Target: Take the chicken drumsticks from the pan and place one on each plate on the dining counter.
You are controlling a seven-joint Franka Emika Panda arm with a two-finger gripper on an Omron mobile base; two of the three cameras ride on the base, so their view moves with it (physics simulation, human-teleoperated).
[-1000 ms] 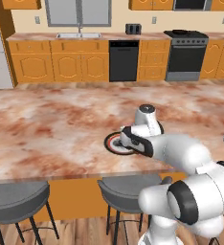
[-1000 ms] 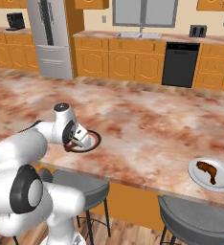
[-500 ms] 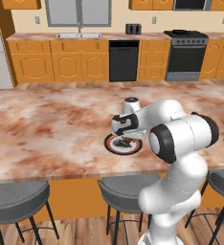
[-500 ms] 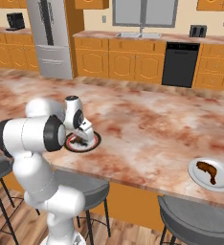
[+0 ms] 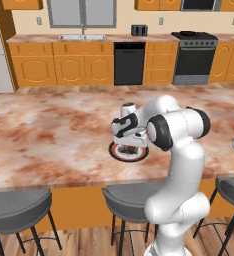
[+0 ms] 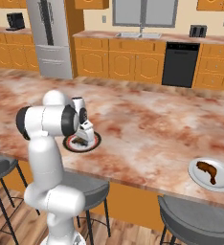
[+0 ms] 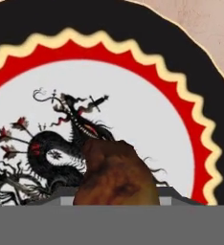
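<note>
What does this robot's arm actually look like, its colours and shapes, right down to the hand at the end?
The arm is a chain of thick, rounded, glossy white tube sections, with dark, almost black bands at the joints. It has no loose cables or lettering that I can make out. It ends in a small, blocky white-and-dark hand.

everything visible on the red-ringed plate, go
The red-ringed plate is round and flat, with a black rim, a cream scalloped line, a red ring and a white centre bearing a black dragon drawing with red touches. It looks glazed. It lies flat on the dining counter, near the stool-side edge. A brown drumstick is over its centre at the tool; whether the meat rests on the plate cannot be told.
</note>
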